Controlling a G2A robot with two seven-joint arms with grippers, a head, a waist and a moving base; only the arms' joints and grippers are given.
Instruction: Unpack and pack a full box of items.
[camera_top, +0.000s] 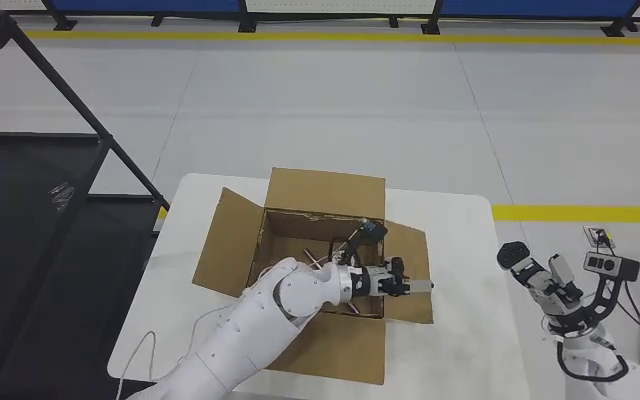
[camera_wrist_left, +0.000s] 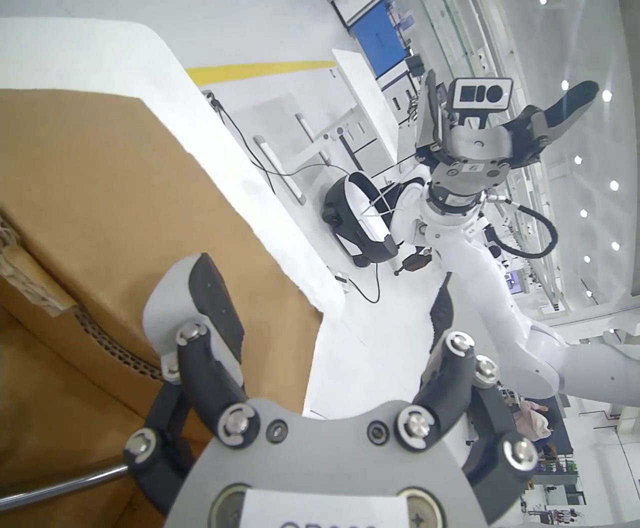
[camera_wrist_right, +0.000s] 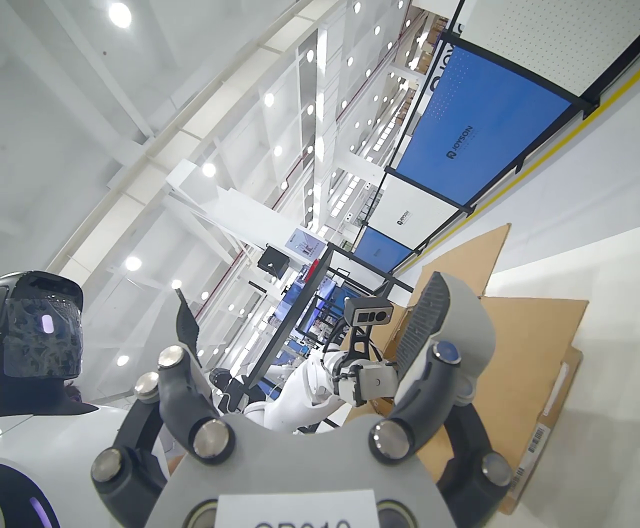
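Observation:
An open cardboard box (camera_top: 325, 195) stands on the white table (camera_top: 465, 340) with all flaps folded outward. My left gripper (camera_top: 418, 287) is open and holds nothing; it lies over the box's right flap (camera_wrist_left: 100, 190), fingertips past the flap's edge (camera_wrist_left: 320, 310). A thin metal rod (camera_wrist_left: 60, 489) shows by its wrist. What lies in the box's dark inside is hard to tell. My right gripper (camera_top: 535, 262) is raised beyond the table's right edge, open and holding nothing (camera_wrist_right: 310, 320). The right wrist view looks back at the box (camera_wrist_right: 505, 350).
A black metal frame (camera_top: 70, 190) stands left of the table. Bare table surface lies to the right of the box. Yellow floor lines (camera_top: 560, 212) run behind and to the right.

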